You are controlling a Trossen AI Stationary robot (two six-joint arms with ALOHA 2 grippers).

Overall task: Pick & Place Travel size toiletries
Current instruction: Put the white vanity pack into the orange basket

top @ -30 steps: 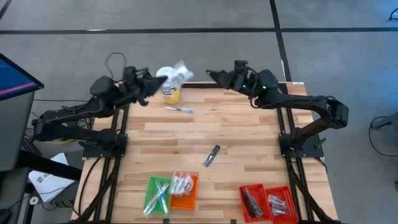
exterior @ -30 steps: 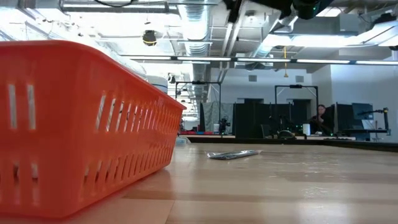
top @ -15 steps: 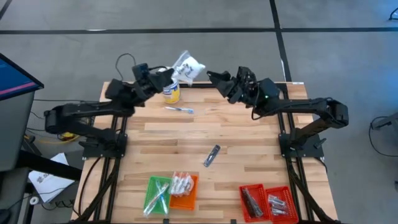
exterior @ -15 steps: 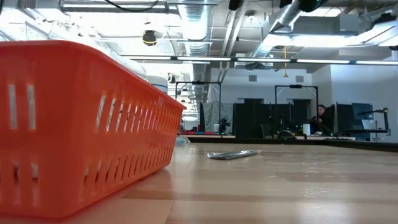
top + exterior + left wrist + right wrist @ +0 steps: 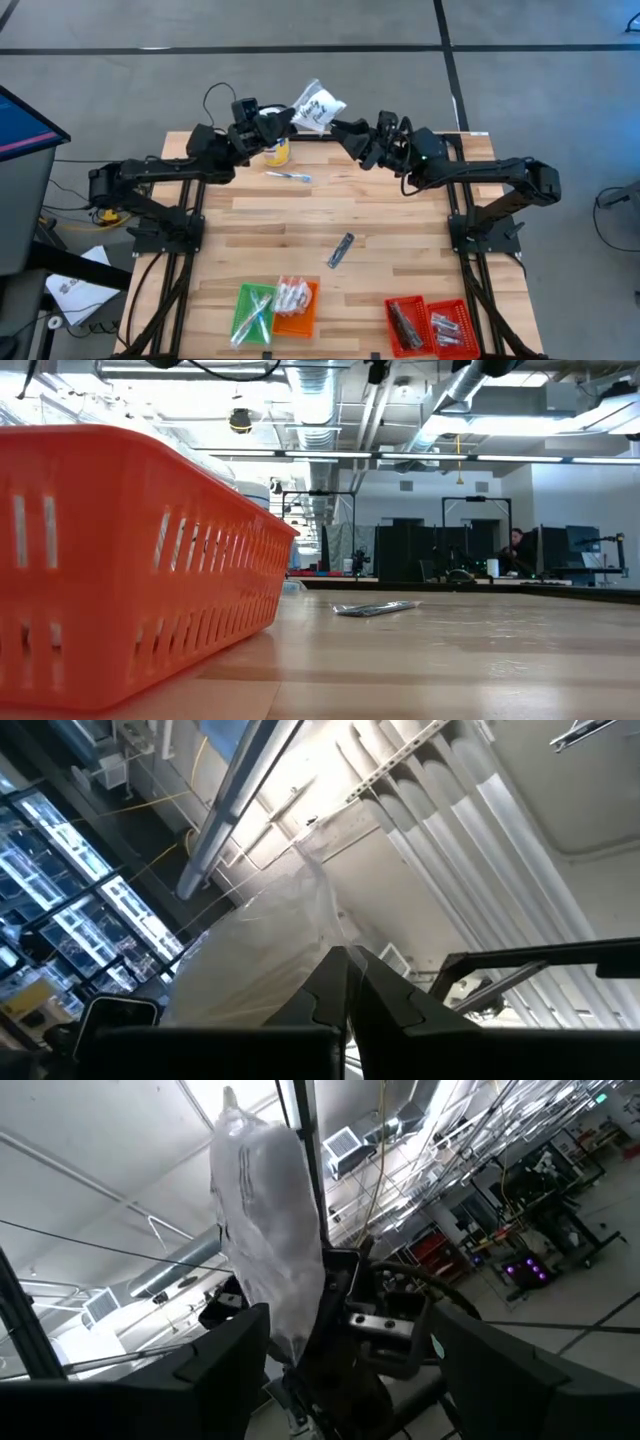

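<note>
— Where is the packet in relation to the grippers?

— The left gripper [image 5: 283, 118] is clamped on the lower edge of a white crinkly packet [image 5: 318, 104], holding it up in the air over the table's far edge [image 5: 400, 140] — above and beside the yellow-labelled tub [image 5: 275, 150]. The right gripper [image 5: 347, 136] hangs just beside it with its fingers spread wide, not touching.

— How does it look?

— Translucent white plastic, wrinkled, with dark print; in the right wrist view it stands upright [image 5: 268, 1230] on the left gripper's dark fingers [image 5: 330, 1320].

— And farther off?

— A slim dark tube [image 5: 341, 250] lies mid-table, a clear-wrapped stick [image 5: 288, 176] near the tub.
</note>
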